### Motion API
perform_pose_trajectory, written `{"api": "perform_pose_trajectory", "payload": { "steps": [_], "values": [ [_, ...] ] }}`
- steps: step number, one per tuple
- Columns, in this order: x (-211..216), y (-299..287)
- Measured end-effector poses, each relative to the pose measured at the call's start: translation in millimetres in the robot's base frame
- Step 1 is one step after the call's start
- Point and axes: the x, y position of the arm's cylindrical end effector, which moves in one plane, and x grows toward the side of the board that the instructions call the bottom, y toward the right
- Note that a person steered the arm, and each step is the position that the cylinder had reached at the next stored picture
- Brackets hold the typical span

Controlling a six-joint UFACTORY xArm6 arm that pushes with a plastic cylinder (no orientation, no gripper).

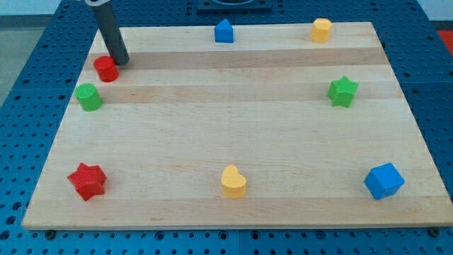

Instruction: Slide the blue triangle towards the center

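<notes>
The blue triangle (224, 31) sits near the top edge of the wooden board (233, 120), a little left of the middle. My tip (121, 61) is at the view's upper left, touching the right side of a red cylinder (106, 69). The tip is far to the left of the blue triangle and slightly lower in the view.
A green cylinder (88, 97) lies below the red one. A red star (87, 180) is at the lower left, a yellow heart (233, 182) at the bottom middle, a blue cube (383, 180) at the lower right, a green star (342, 91) at the right, a yellow block (321, 30) at the top right.
</notes>
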Motion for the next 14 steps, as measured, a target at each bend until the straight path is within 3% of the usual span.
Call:
{"api": "perform_pose_trajectory", "payload": {
  "steps": [2, 4, 10, 14],
  "values": [
    [-2.2, -9.0],
    [-106.7, 84.8],
    [-110.8, 237.1],
    [-96.1, 230.1]
  ]
}}
